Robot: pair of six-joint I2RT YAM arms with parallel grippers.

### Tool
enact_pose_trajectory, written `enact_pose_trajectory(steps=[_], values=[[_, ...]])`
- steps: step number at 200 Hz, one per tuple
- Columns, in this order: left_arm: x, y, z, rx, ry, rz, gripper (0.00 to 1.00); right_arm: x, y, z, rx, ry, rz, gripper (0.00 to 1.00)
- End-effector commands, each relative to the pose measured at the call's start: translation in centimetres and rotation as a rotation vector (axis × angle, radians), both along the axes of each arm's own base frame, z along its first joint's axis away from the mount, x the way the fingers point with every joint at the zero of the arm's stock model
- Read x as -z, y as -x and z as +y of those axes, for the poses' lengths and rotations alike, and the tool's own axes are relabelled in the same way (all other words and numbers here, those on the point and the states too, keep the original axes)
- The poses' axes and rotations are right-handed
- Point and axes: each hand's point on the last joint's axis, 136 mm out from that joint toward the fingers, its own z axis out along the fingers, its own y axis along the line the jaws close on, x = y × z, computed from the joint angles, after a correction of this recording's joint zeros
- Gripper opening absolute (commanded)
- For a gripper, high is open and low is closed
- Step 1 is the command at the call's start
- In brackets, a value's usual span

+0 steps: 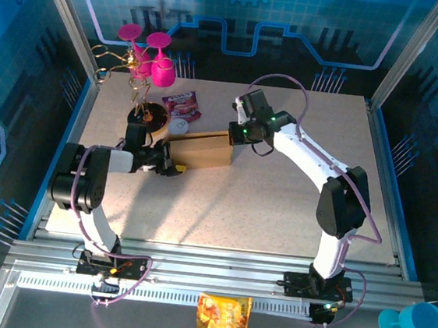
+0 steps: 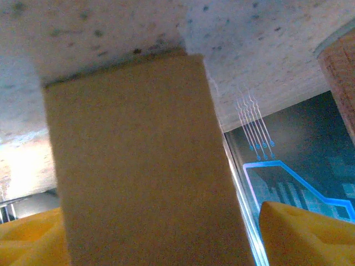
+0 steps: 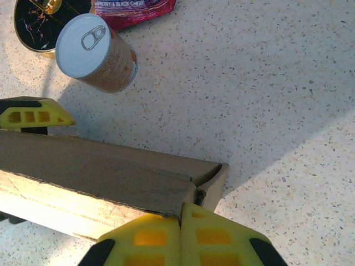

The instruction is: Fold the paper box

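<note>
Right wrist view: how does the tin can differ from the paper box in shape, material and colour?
The tin can is a round cylinder; the paper box is long and flat-sided. The can has a silver pull-tab lid and an orange side; the box is plain brown cardboard. Both rest on the speckled table.
</note>
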Motion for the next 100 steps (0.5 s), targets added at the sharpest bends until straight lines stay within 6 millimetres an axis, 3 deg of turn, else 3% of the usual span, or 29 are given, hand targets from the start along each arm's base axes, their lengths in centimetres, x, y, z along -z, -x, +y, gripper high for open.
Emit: enact_pose_trajectory(steps=[1,53,100], values=[[-2.0,1.0,0.2,0.039,-0.018,-0.002,0.77,3.9,1.8,0.1,-0.021,0.079,0.095,0.00],[-2.4,2.9,1.2,0.092,-0.095,-0.007,0.78,4.5,1.7,0.2,-0.024,0.106,0.087,0.00],[-2.7,3.0,2.5,0.116,-0.133,-0.017,0.80,4.3,1.6,0.7,-0.029,0.113,0.087,0.00]])
